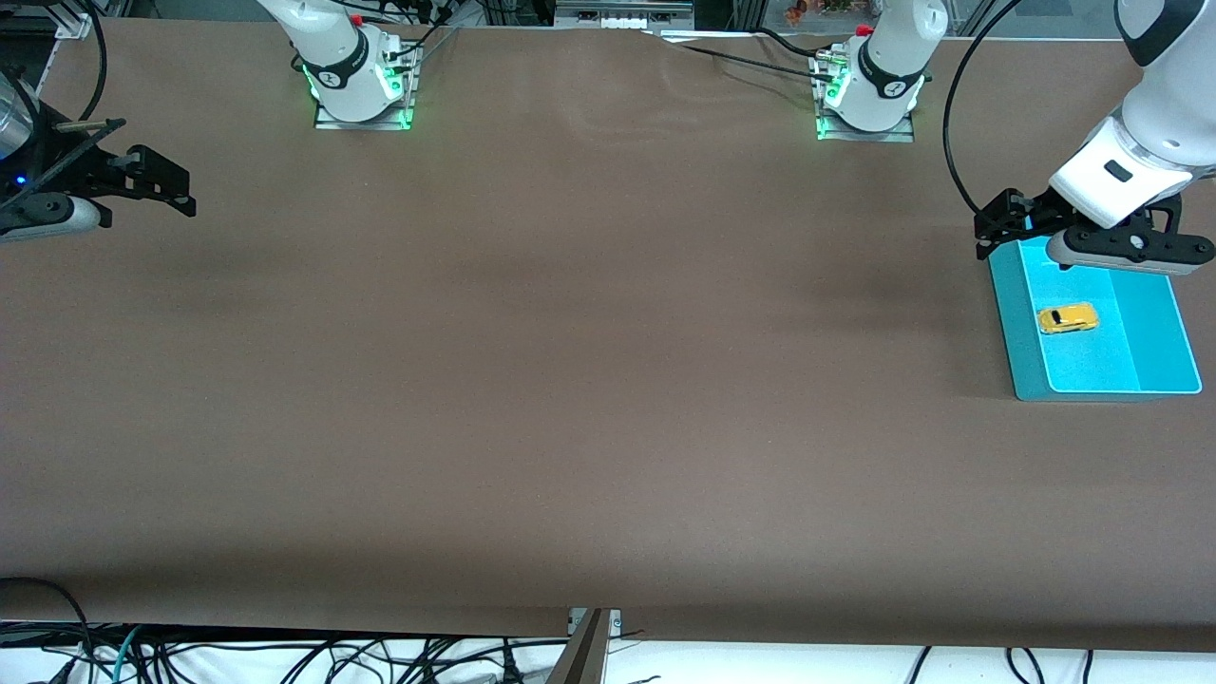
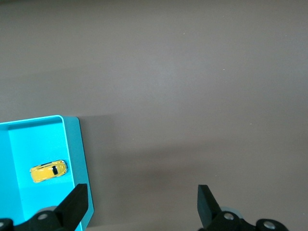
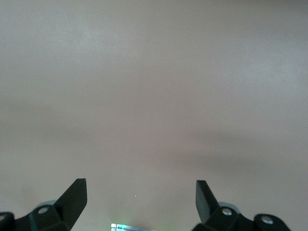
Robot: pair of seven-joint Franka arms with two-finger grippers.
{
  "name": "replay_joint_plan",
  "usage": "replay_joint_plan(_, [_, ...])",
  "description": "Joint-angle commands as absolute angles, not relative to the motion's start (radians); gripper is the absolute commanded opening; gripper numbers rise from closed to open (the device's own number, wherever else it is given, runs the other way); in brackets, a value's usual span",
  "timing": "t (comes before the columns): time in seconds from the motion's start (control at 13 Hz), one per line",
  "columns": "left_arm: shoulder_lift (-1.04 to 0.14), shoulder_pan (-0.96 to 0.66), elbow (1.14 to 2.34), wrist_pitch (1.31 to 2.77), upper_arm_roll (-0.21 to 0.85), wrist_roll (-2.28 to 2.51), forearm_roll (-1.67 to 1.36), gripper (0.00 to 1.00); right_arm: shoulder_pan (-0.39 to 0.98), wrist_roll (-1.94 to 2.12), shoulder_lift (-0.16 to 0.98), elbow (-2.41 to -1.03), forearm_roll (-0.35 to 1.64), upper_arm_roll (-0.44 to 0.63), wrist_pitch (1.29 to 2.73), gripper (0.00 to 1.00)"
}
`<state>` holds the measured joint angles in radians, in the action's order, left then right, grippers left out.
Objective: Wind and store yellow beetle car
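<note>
The yellow beetle car (image 1: 1068,318) lies on the floor of the turquoise bin (image 1: 1022,378) at the left arm's end of the table. It also shows in the left wrist view (image 2: 48,171), inside the bin (image 2: 79,154). My left gripper (image 1: 995,228) is open and empty, up over the bin's rim and the bare table beside it, apart from the car; its jaws stand wide in the left wrist view (image 2: 142,192). My right gripper (image 1: 166,180) is open and empty and waits over bare table at the right arm's end; it shows in the right wrist view (image 3: 141,187).
The brown table (image 1: 589,380) stretches between the two arms. The arm bases (image 1: 361,85) stand along the table edge farthest from the front camera. Cables (image 1: 285,655) hang below the nearest edge.
</note>
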<state>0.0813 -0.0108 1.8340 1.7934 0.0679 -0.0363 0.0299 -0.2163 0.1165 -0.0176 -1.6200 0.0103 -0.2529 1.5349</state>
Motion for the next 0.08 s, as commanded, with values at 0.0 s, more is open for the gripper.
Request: replay_joint_plan(0.0, [0.092, -0.014, 1.844, 1.789, 0.063, -0.037, 0.008, 1.00, -0.212, 0.103, -0.003, -1.586, 0.003, -0.252, 1.511, 1.00])
